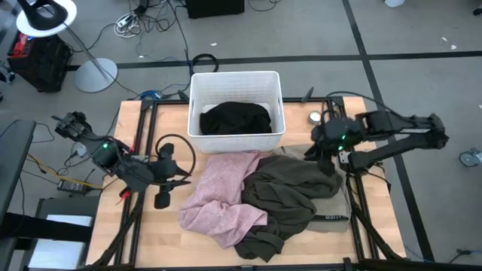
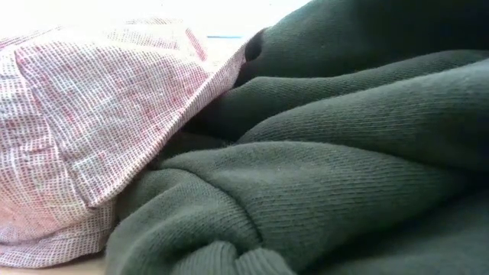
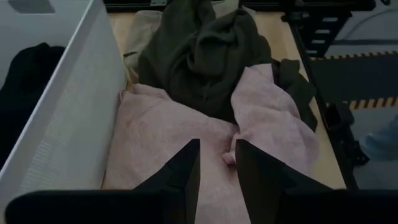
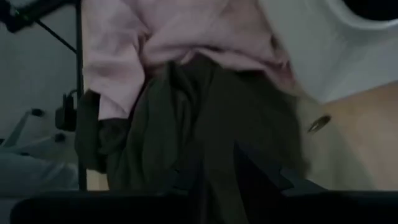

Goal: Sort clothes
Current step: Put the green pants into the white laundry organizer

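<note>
While the white bin (image 1: 236, 83) stands at the far middle of the table (image 1: 151, 233), the clothes lie in and just in front of it. Inside the bin sits a black garment (image 1: 235, 118), bunched into a soft dark mound against the perforated plastic walls. Just in front of the bin, touching its near wall, a pale pink garment (image 1: 222, 192) sprawls in crumpled folds; up close in the low view its fabric (image 2: 84, 114) shows a fine waffle-like weave with a folded hem. Beside it, on the side toward the right arm, an olive-brown garment (image 1: 290, 196) lies heaped, partly under the pink one; its thick knit (image 2: 328, 176) shows fine diagonal ribbing and a rolled, ribbed cuff. A strip of light grey-beige fabric (image 1: 343, 203) peeks from under the olive heap.

The left gripper (image 1: 163, 181) hovers near the pink garment, on the side of the bin's front corner; in the left wrist view its two dark fingers (image 3: 186, 171) stand slightly apart with nothing between them, pointing at the pink cloth (image 3: 174, 134). The right gripper (image 1: 325, 154) sits at the olive garment's edge, near the bin's other front corner; its fingers stand slightly apart, dark against the dark cloth (image 4: 205, 124) in the right wrist view.
</note>
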`<state>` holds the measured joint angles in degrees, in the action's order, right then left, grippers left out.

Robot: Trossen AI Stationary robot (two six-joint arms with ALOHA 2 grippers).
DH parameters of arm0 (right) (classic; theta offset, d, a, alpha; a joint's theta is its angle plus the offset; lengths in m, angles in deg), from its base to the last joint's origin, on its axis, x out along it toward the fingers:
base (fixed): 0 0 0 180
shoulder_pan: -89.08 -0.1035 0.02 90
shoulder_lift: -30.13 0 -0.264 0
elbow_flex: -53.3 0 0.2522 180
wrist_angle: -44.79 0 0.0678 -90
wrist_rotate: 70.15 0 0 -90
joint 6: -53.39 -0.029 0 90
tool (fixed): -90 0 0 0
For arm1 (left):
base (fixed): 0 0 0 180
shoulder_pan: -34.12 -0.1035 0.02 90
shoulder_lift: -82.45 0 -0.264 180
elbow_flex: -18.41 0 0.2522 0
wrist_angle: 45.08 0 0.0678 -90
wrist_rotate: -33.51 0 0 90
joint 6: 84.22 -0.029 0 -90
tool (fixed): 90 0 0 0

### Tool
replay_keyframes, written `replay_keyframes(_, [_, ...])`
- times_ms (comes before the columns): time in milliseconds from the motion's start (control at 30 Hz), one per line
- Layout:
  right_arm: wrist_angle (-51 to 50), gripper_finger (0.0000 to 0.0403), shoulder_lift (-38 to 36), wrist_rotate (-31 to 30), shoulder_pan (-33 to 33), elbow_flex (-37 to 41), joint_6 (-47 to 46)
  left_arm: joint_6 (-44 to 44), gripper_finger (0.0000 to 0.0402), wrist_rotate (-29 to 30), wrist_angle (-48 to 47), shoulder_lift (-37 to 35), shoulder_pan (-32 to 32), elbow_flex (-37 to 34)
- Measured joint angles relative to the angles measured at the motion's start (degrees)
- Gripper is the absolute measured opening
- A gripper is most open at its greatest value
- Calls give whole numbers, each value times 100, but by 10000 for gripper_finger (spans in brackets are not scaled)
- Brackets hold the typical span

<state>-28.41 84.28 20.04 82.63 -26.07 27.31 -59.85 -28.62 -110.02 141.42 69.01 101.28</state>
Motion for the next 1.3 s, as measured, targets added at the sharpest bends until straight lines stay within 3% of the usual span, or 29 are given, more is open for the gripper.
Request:
replay_keyframes(333, [-307,62,1139,-925,-1524,-618,-1644,-403,106,-381,-243,-167,-2,-130])
replay_keyframes(667, [-1346,25,2604,-1246,-2240,-2094,-2172,-423,106,-1006,1569,-1313,-4,-2183])
replay_keyframes(867, [-1505,27,3273,-1244,-2280,-2544,-1988,-284,106,-1299,2050,-1899,-4,-2910])
replay_keyframes(1067, [-1220,69,3615,-632,-2077,-2544,-1945,-298,106,-1411,2362,-2003,-4,-3091])
replay_keyframes(1300, [-1216,181,3670,-1065,-1878,-2452,-1873,-300,106,-1495,2347,-2003,-4,-3091])
